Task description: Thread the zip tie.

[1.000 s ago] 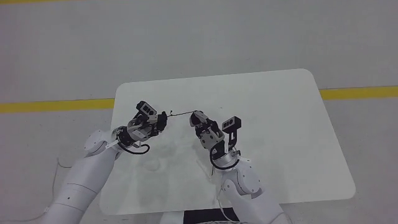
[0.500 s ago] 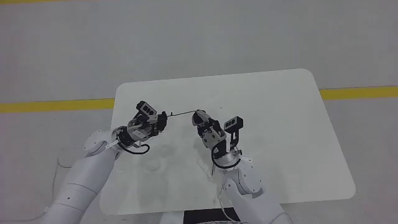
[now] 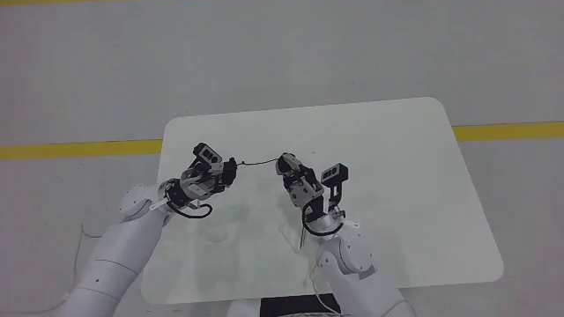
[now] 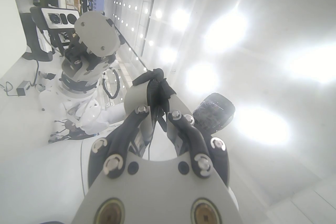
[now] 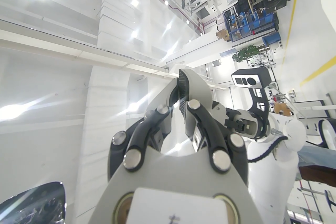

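The left pincer (image 3: pixel 227 171) is held above the white surface (image 3: pixel 397 185), its fingers (image 4: pixel 168 93) pressed together and pinching one end of the thin black zip tie (image 3: pixel 254 162). The tie runs through the air to the right pincer (image 3: pixel 283 162). This one's fingers (image 5: pixel 193 88) are also pressed together, but I cannot tell whether they pinch the tie's end.

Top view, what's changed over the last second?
The right hand slid slightly sideways, away from the left hand, so more of the zip tie spans the gap between them. The left hand stayed put, both hands remain shut on the tie.
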